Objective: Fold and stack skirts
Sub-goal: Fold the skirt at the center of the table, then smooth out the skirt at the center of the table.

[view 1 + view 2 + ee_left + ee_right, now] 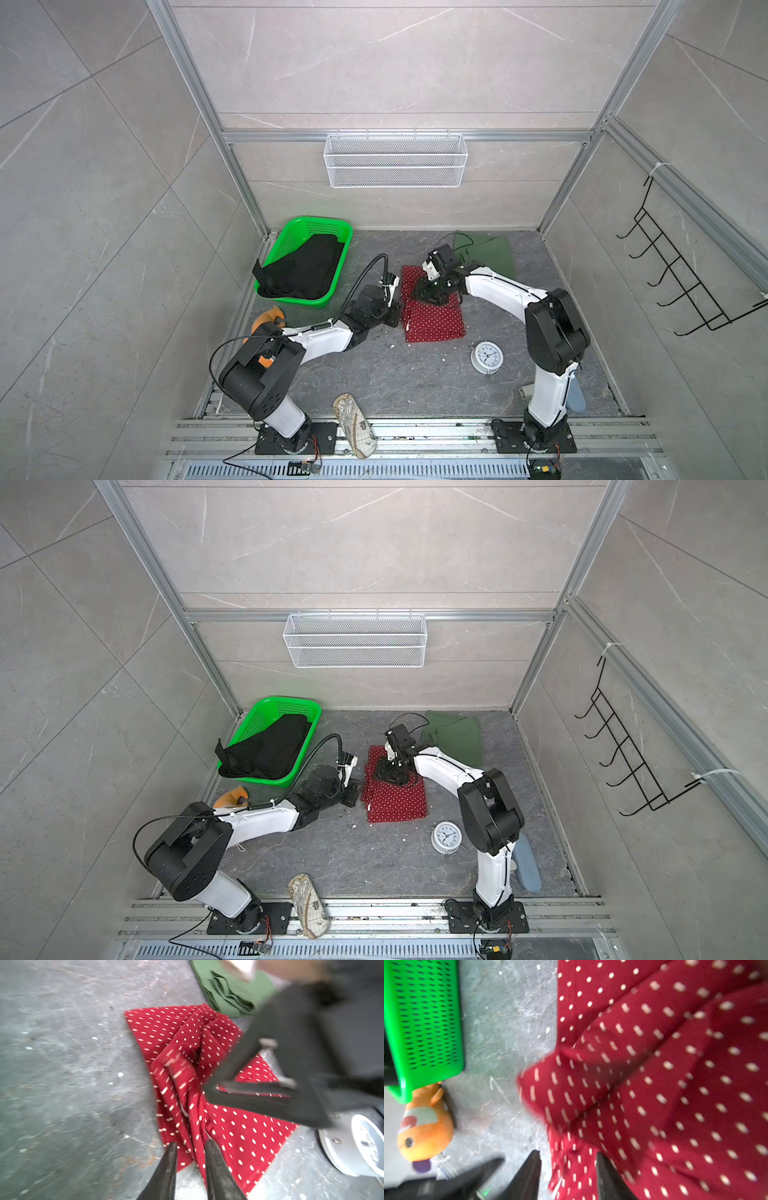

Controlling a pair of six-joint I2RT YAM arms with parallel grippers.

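Left tool (pixel 191 1142): fingers a little apart, tips low over the edge of the red dotted skirt (pixel 239 1130), clamped on nothing.
Right tool (pixel 568 1152): fingers wider apart, over the same skirt's bunched middle, not gripping cloth.
Both wrist views are blurred.
The skirt lies rumpled on the bench (pixel 395 374), with ridges between the two tools. From the left wrist, the right tool hides part of it.
Just past the right tool lies the dark green skirt (pixel 494 253), folded flat.
Away from the left tool, opposite the red skirt, is the green basket (pixel 299 300). The black skirt (pixel 307 270) lies inside it, one end over the rim. The orange plush toy (pixel 425 1126) is just beside the basket's corner.
The white alarm clock (pixel 487 356) is near the red skirt's corner.
Farthest off, a patterned case (pixel 354 424) lies between the arm bases.
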